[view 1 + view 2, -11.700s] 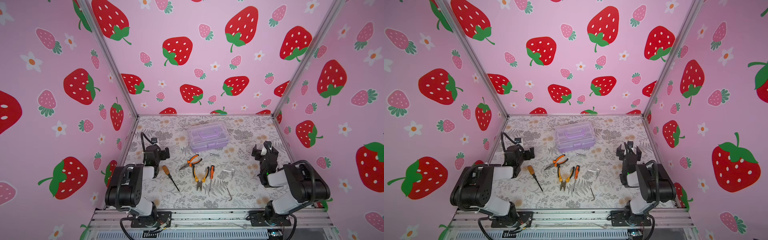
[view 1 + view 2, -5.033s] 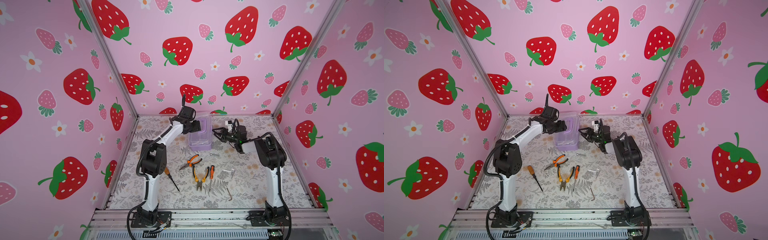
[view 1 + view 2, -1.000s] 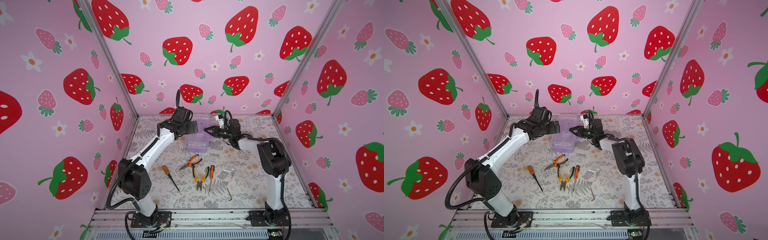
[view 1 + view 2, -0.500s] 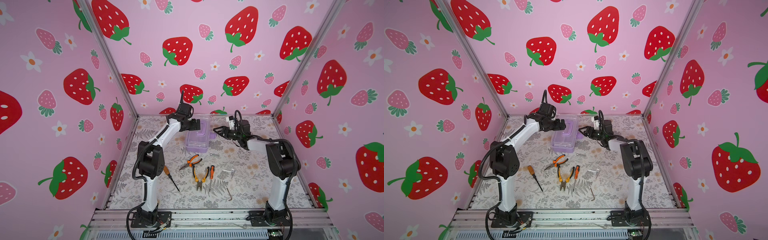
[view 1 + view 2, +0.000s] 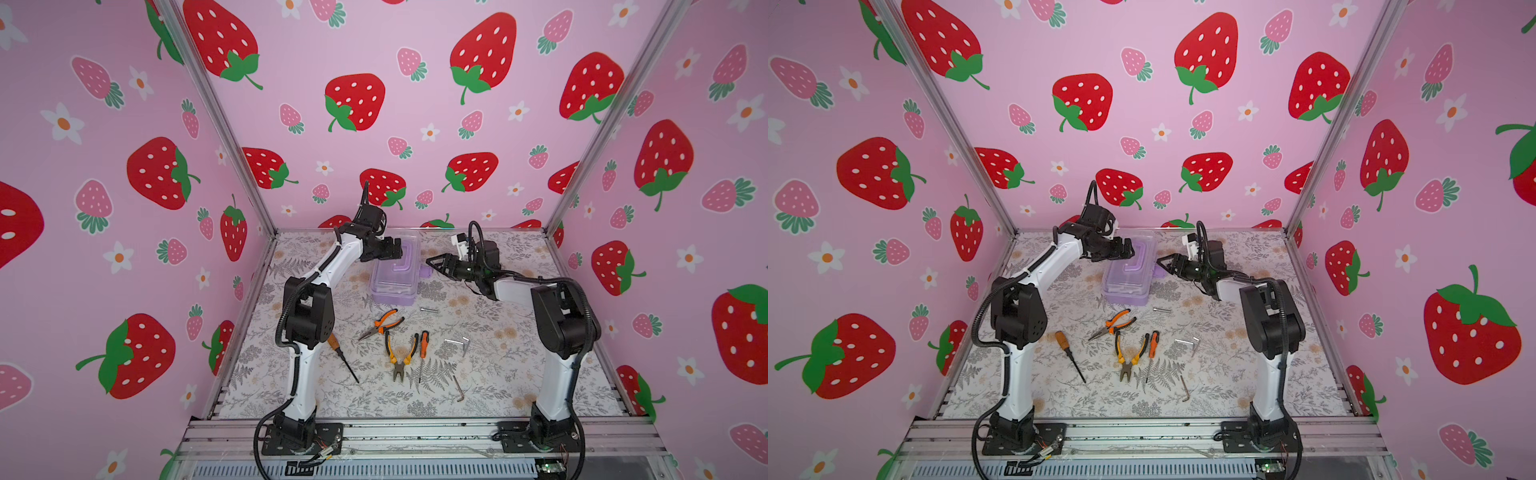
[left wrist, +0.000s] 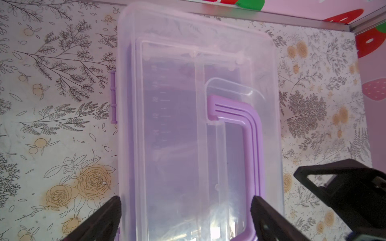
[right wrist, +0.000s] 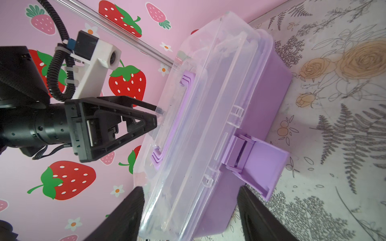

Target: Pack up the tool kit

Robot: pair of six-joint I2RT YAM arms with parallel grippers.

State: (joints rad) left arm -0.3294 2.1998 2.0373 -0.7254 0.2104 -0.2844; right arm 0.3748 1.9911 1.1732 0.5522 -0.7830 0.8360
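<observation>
While the box (image 5: 394, 286) sits far-centre, long axis running front to back, the left gripper (image 5: 397, 251) gapes empty over its lid (image 6: 188, 125); the right gripper (image 5: 434, 262), open and empty, faces the latch (image 7: 257, 158), nearer.

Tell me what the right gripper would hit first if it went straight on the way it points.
The right gripper would likely meet the lilac box first, at its side near the flipped-out purple latch; depth is hard to judge.

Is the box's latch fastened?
No, in the right wrist view the purple latch on the box stands flipped outward, unhooked.
</observation>
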